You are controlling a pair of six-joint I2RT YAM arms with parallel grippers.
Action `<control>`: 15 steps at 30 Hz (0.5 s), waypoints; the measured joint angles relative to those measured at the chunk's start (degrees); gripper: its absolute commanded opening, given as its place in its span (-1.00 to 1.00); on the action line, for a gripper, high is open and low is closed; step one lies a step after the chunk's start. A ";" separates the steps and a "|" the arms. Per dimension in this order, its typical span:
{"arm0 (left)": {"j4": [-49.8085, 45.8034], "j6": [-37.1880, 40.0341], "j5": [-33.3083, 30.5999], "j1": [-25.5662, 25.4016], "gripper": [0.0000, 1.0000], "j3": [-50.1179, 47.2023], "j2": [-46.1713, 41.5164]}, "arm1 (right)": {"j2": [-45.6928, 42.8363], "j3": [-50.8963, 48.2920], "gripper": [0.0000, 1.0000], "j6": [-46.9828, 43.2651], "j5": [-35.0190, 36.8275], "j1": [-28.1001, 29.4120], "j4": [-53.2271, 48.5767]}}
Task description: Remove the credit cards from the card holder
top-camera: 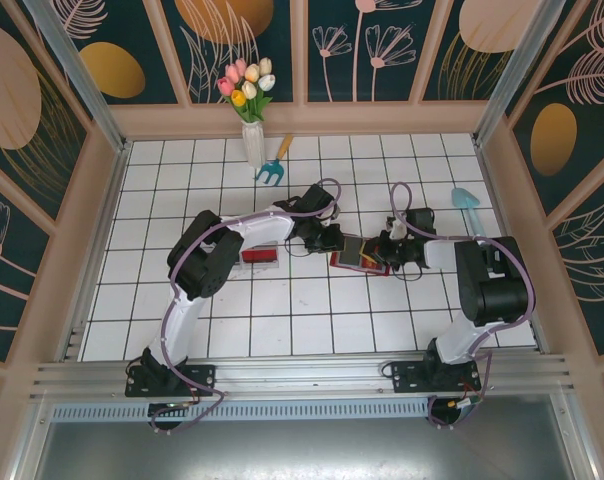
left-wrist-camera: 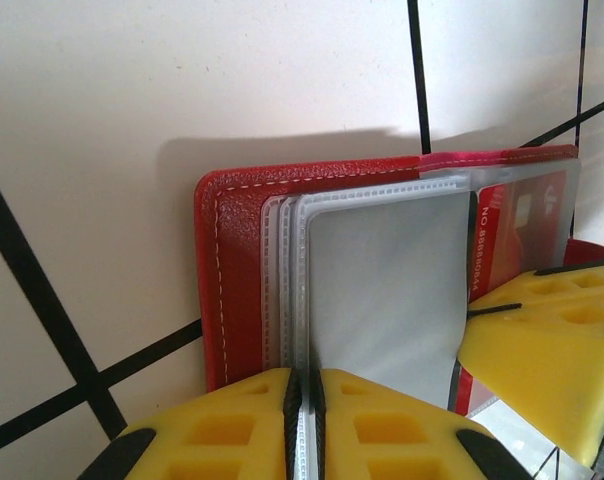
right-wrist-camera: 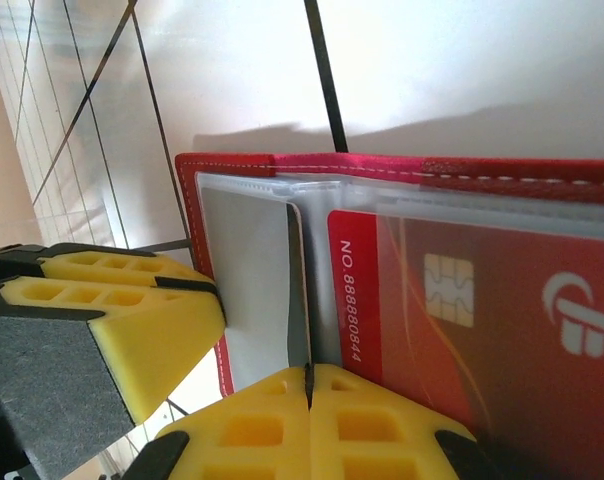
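Out past the arm bases, about the middle of the tiled table, the card holder sits open between the two grippers. The left gripper comes at it from the left, pads slightly apart at the edge of its clear sleeves. The right gripper meets it from the right, squeezed tight on a thin grey leaf, just beside a red card in its pocket. Near the far edge are a vase of tulips, a small rake and a blue trowel.
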 measured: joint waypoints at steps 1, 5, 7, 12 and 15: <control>-0.02 0.00 -0.02 0.00 -0.68 0.02 0.00 | -0.37 -0.33 -1.00 0.00 0.09 -0.13 0.00; -0.28 -0.17 -0.20 0.00 -0.69 0.02 0.02 | -2.97 -2.03 -1.00 -0.02 0.50 -1.55 -0.81; -0.35 -0.17 -0.26 0.00 -0.69 0.02 0.02 | -4.61 -2.73 -1.00 -0.15 0.92 -2.29 -1.51; -0.39 -0.17 -0.17 0.00 -0.67 0.02 0.02 | -6.03 -3.10 -0.78 -0.28 1.31 -2.60 -1.97; -0.39 -0.17 -0.11 0.00 -0.67 0.02 0.02 | -5.70 -3.06 -0.48 -0.87 1.29 -2.32 -2.05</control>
